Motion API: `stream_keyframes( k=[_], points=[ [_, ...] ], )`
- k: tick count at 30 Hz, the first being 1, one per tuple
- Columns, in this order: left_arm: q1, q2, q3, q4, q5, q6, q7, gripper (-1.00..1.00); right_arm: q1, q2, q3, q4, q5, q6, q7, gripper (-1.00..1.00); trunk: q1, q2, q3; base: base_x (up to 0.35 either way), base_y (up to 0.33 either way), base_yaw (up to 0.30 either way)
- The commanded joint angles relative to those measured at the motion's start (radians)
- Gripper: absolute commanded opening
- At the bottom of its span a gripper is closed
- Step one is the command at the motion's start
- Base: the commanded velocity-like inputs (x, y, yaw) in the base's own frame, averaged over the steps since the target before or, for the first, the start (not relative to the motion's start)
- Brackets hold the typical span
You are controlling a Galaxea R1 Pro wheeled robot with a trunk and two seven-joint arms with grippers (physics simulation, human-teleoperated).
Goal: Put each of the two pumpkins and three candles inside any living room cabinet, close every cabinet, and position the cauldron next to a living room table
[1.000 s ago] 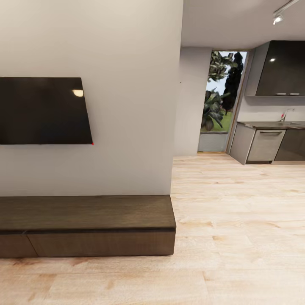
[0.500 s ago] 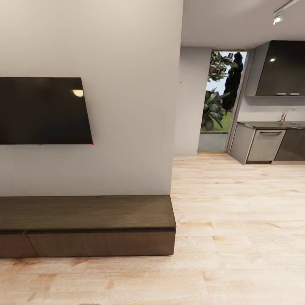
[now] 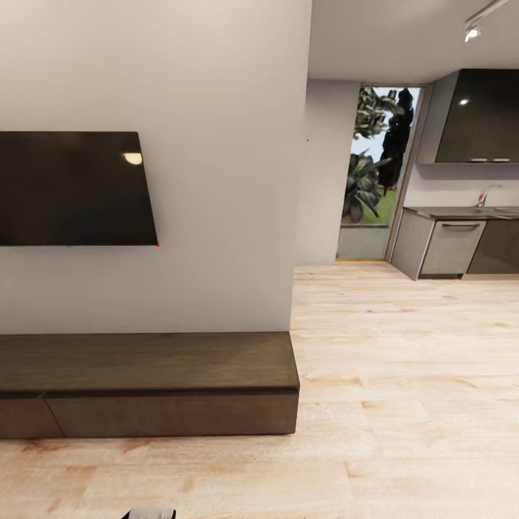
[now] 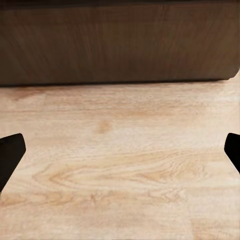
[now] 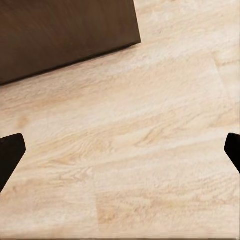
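Note:
The long, low dark-brown cabinet (image 3: pixel 148 382) stands against the white wall under a wall-mounted TV, and its flat fronts are closed. Its front face (image 4: pixel 120 45) lies just past my left gripper (image 4: pixel 120 155), which hangs open over bare wood floor with nothing between its black fingertips (image 4: pixel 10 152). My right gripper (image 5: pixel 120 155) is also open and empty, above the floor off the cabinet's right end corner (image 5: pixel 65 35). The pumpkins, candles, cauldron and coffee table are out of view.
A black TV (image 3: pixel 72 187) hangs above the cabinet. Light wood floor (image 3: pixel 404 404) runs to the right, past the wall's end, to a kitchen with grey units (image 3: pixel 454 245) and a glass door (image 3: pixel 375 173). A grey piece of my own arm (image 3: pixel 148 513) pokes up at the head view's lower edge.
A grey piece of my arm has risen into the lower edge of the head view. The cabinet and the room look the same.

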Motion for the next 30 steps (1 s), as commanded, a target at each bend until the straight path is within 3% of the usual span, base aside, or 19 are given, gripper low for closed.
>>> stream_keyframes(
  k=[1, 15, 22, 30],
  points=[
    [0.0, 0.0, 0.0, -0.003, 0.0, -0.003, 0.0, 1.0, -0.001, -0.002, 0.0, 0.006, -0.008, -0.004, -0.001, 1.0, 0.0, 0.0, -0.001, 0.03, 0.01, 0.0],
    [0.0, -0.001, 0.002, -0.002, 0.01, -0.001, 0.001, 1.0, -0.002, -0.005, 0.001, 0.016, -0.002, -0.007, 0.001, 1.0, 0.0, 0.0, -0.001, 0.12, 0.074, 0.0],
    [0.001, -0.001, 0.002, 0.007, 0.042, -0.009, 0.002, 1.0, -0.002, -0.006, 0.002, 0.017, 0.0, -0.01, 0.002, 1.0, 0.0, 0.0, -0.001, 0.106, 0.029, 0.0],
    [0.002, -0.001, 0.001, 0.01, 0.049, -0.017, 0.001, 1.0, -0.002, -0.007, 0.002, 0.017, 0.0, -0.011, 0.003, 1.0, 0.0, 0.0, -0.001, 0.136, 0.01, 0.0]
  ],
)
